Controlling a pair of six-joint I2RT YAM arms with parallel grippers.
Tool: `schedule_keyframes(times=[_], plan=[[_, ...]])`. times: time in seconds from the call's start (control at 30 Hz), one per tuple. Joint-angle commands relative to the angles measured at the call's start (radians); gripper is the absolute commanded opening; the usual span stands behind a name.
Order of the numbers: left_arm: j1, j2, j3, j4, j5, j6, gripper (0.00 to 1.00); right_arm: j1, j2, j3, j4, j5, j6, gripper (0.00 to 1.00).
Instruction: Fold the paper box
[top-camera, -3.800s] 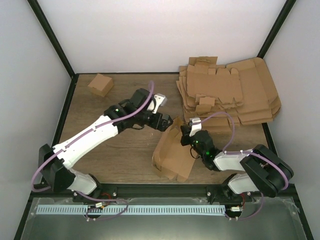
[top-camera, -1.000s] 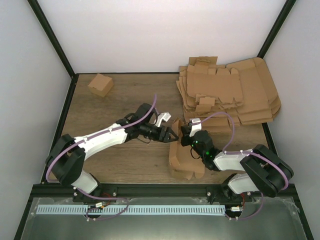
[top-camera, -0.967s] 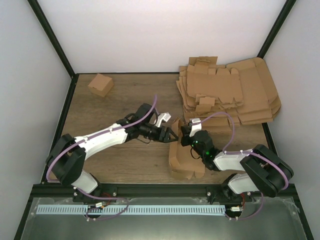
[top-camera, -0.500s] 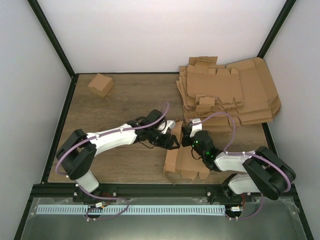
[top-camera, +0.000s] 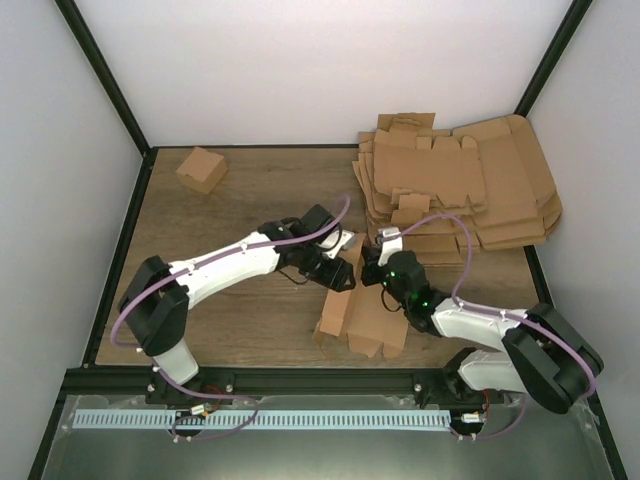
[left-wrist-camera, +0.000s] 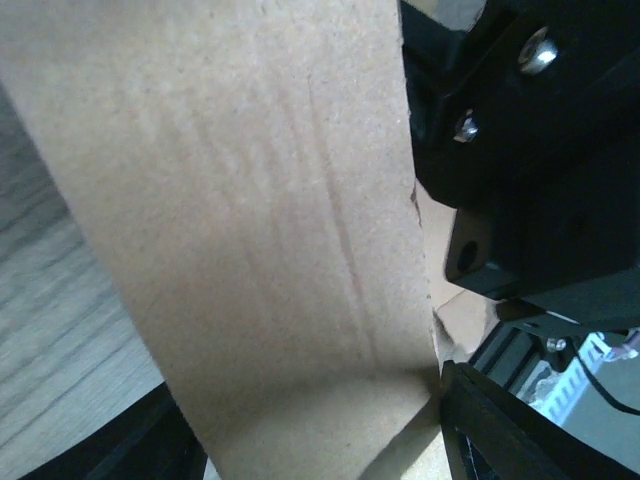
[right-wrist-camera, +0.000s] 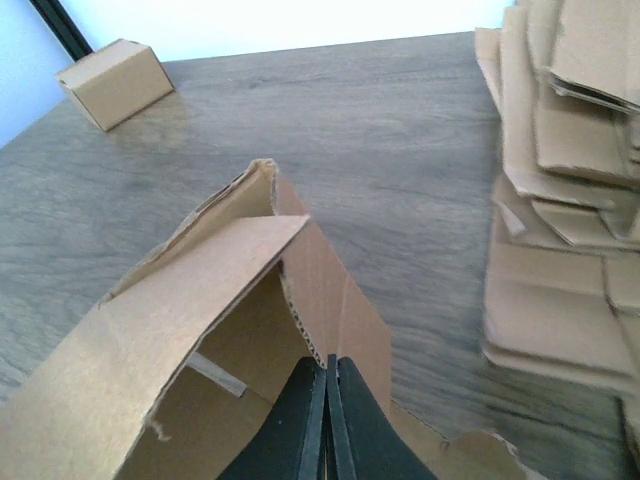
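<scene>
The paper box (top-camera: 365, 322) is a half-raised brown cardboard piece near the table's front middle. In the right wrist view its walls (right-wrist-camera: 200, 330) stand up like a tent. My right gripper (right-wrist-camera: 327, 365) is shut on the thin edge of one upright wall, and from above it (top-camera: 373, 268) sits at the box's far end. My left gripper (top-camera: 340, 272) reaches in from the left to the same end. Its jaws (left-wrist-camera: 310, 420) stand wide apart, astride a cardboard panel (left-wrist-camera: 250, 200) that fills the view. The right finger (left-wrist-camera: 500, 430) touches the panel's edge.
A small folded brown box (top-camera: 201, 168) sits at the far left corner, also seen in the right wrist view (right-wrist-camera: 115, 80). A thick pile of flat cardboard blanks (top-camera: 460, 185) covers the far right. The two wrists are very close together over the box.
My left arm has stretched further right, bringing its jaws onto the box's raised panel, and they have narrowed a little. The box's near end has swung right. The right gripper keeps its hold.
</scene>
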Motion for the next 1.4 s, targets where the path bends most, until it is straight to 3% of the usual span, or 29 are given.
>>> schedule_keyframes(times=[0.0, 0.17, 0.43, 0.63, 0.77, 1.13, 1.37], plan=[[0.058, 0.003, 0.044, -0.095, -0.059, 0.103, 0.63, 0.012, 0.042, 0.147, -0.107, -0.103, 0.038, 0.01], [0.141, -0.02, 0.019, -0.148, -0.043, 0.171, 0.63, 0.012, 0.119, 0.289, -0.237, -0.149, 0.068, 0.01], [0.244, -0.073, -0.04, -0.128, 0.011, 0.211, 0.63, 0.012, 0.204, 0.35, -0.357, -0.194, 0.096, 0.01], [0.245, -0.051, -0.057, -0.127, 0.042, 0.232, 0.56, 0.012, 0.205, 0.33, -0.341, -0.22, 0.119, 0.01], [0.238, -0.072, -0.072, -0.121, -0.009, 0.208, 0.54, 0.012, 0.194, 0.308, -0.34, -0.239, 0.149, 0.01], [0.006, -0.148, -0.066, -0.145, -0.591, 0.204, 0.51, 0.012, 0.185, 0.299, -0.349, -0.235, 0.183, 0.01], [-0.107, -0.149, -0.034, -0.183, -0.796, 0.207, 0.47, 0.012, 0.182, 0.298, -0.348, -0.224, 0.18, 0.01]])
